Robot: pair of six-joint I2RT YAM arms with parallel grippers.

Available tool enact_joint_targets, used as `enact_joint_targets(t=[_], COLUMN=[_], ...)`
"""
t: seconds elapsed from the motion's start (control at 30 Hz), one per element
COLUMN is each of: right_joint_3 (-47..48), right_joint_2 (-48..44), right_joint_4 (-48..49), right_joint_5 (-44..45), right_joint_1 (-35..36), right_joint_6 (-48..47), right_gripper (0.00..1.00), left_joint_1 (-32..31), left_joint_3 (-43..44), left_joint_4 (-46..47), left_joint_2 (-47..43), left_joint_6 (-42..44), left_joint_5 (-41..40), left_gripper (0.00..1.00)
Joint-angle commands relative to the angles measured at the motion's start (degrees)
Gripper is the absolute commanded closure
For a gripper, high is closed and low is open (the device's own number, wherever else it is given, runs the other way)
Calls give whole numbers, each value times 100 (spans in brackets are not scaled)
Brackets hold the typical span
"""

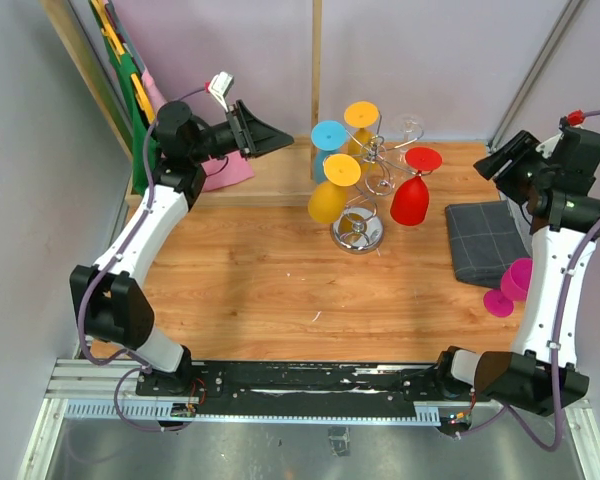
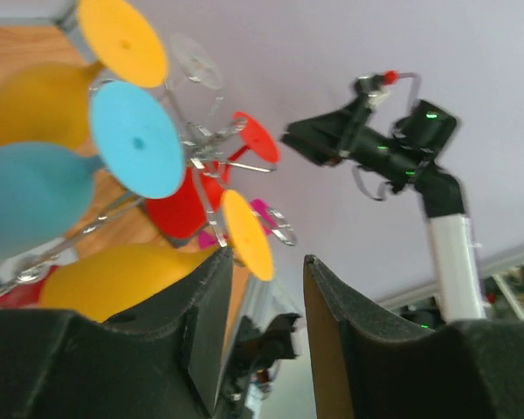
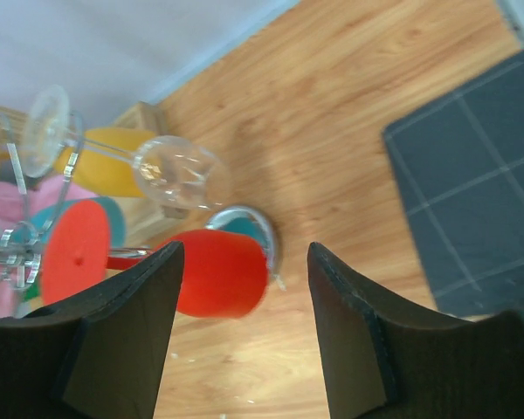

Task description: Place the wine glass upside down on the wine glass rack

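The wine glass rack (image 1: 375, 168) stands at the back middle of the table on its round mirrored base (image 1: 357, 233). Several glasses hang from it upside down: a red wine glass (image 1: 411, 200), yellow, blue and orange ones, and a clear one (image 1: 408, 124). Another pink wine glass (image 1: 513, 283) stands upright on the table by the right arm. My right gripper (image 1: 492, 165) is open and empty, held apart from the red glass (image 3: 220, 272), which shows beyond its jaws (image 3: 244, 247). My left gripper (image 1: 278, 140) hovers left of the rack, open and empty (image 2: 266, 262).
A grey checked mat (image 1: 485, 240) lies right of the rack, also in the right wrist view (image 3: 472, 201). A pink object (image 1: 227, 170) and green and yellow items (image 1: 130, 90) stand at the back left. A raised wooden ledge (image 1: 280, 180) runs behind the rack.
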Motion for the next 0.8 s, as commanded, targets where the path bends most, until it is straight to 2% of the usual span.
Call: enact_joint_targets(t=[0.0, 0.07, 0.3, 0.43, 0.6, 0.77], right_joint_3=[360, 258, -723, -972, -1180, -1323], right_joint_2=[-89, -204, -980, -1244, -1237, -1016], right_joint_4=[-1240, -1512, -1735, -1839, -1800, -1756], right_joint_5=[1065, 1455, 2623, 3168, 3590, 3848], right_joint_1=[-51, -51, -53, -45, -51, -51], right_joint_6=[-1097, -1382, -1876, -2017, -2057, -2050], right_gripper=[39, 37, 35, 36, 36, 32], left_joint_1=[-190, -385, -885, -1038, -1433, -1493], left_joint_3=[772, 1024, 1106, 864, 508, 429], left_joint_4=[-2186, -2687, -2771, -2738, -2794, -2937], left_joint_2=[132, 167, 182, 159, -160, -391], left_joint_6=[1740, 2184, 2290, 2211, 2369, 2388], left_joint_5=[-731, -985, -1185, -1299, -1667, -1693], left_gripper=[57, 57, 57, 58, 58, 58])
